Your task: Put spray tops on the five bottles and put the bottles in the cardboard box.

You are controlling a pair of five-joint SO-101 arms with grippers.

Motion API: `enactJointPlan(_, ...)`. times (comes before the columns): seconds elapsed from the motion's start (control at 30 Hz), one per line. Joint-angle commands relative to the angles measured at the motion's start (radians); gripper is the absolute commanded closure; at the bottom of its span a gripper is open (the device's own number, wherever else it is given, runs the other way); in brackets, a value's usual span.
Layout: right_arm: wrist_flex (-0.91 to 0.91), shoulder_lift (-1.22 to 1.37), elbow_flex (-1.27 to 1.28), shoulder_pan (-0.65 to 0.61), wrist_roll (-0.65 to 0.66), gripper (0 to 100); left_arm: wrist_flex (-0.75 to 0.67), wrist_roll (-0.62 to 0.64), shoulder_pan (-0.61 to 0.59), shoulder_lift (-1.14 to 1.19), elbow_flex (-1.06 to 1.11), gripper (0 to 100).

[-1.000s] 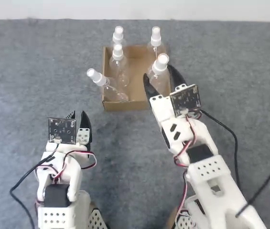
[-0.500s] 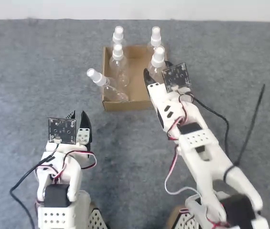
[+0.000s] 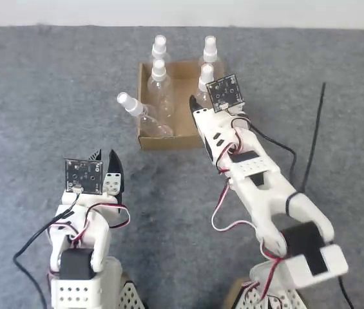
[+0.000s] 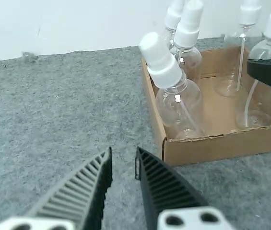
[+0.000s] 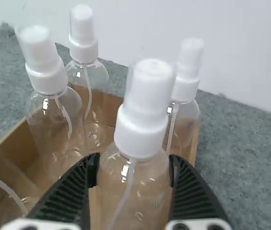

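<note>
We are clamping right jaws around the shoulder of a clear plastic spray bottle, probably light, slippery; left jaws narrowly parted.

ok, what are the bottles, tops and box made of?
bottles: clear and glossy with highlights, probably plastic, could be glass; the dip tubes show through.
tops: white, opaque, smooth, likely plastic.
box: brown cardboard, matte, with a raw cut edge.
</note>
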Motion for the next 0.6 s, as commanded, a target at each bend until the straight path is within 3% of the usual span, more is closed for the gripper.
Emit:
enactJointPlan(0.0, -0.142, 0.044, -0.072, 0.013, -0.009, 99.2, -0.037, -0.008, -0.002, -0.017, -0.010, 92)
enactJointPlan(0.57, -0.237, 0.185, -0.068, 0.013, -0.008, 99.2, -0.037, -0.008, -0.002, -0.017, -0.010, 92)
